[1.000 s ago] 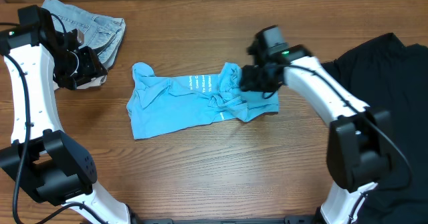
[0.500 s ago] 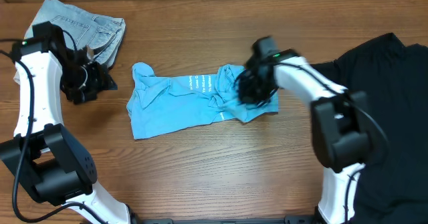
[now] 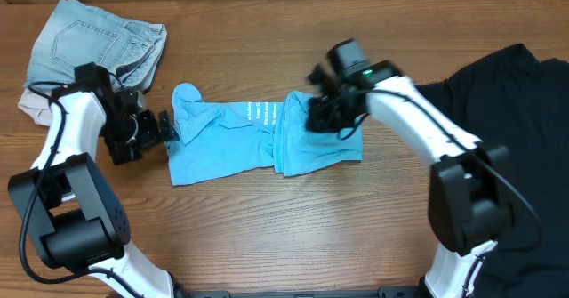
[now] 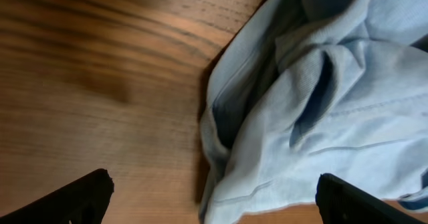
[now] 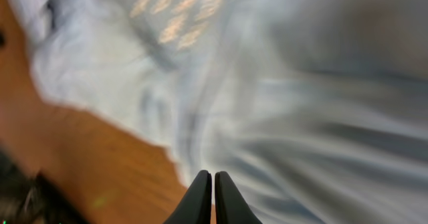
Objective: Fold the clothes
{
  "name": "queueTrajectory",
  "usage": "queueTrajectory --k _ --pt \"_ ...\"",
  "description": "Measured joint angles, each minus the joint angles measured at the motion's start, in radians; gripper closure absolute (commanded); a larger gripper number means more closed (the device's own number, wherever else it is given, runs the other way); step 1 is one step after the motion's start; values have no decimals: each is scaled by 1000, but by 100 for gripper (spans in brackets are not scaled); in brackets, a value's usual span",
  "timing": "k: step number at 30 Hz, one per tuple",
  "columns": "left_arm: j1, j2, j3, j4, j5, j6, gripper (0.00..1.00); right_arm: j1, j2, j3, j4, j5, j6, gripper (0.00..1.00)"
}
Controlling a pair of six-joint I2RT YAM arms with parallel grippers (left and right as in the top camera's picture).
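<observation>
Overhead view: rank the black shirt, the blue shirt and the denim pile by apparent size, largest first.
1. black T-shirt, though the frame edge cuts it off
2. sky-blue T-shirt
3. denim garment

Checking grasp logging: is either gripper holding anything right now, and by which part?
The left gripper is open at the left edge of the blue T-shirt, holding nothing. The right gripper is shut over it; blur hides whether it pinches fabric.

White lettering (image 3: 260, 111) marks the sky-blue T-shirt (image 3: 222, 147); black T-shirt (image 3: 516, 111), pale-blue jeans (image 3: 84, 36), brown wood-grain table (image 3: 284, 236).
</observation>
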Motion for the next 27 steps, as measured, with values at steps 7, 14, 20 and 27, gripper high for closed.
queueTrajectory --k 7,14,20,27 --pt "-49 0 -89 183 51 60 0 -166 -5 2 -56 87 65 93" --pt "-138 4 -123 305 67 106 0 -181 -5 2 -61 93 68 93" --pt "-178 45 -118 333 72 114 77 -166 -5 0 -60 92 61 92" --pt "-161 80 -68 174 67 101 96 -165 -5 0 -82 92 31 92"
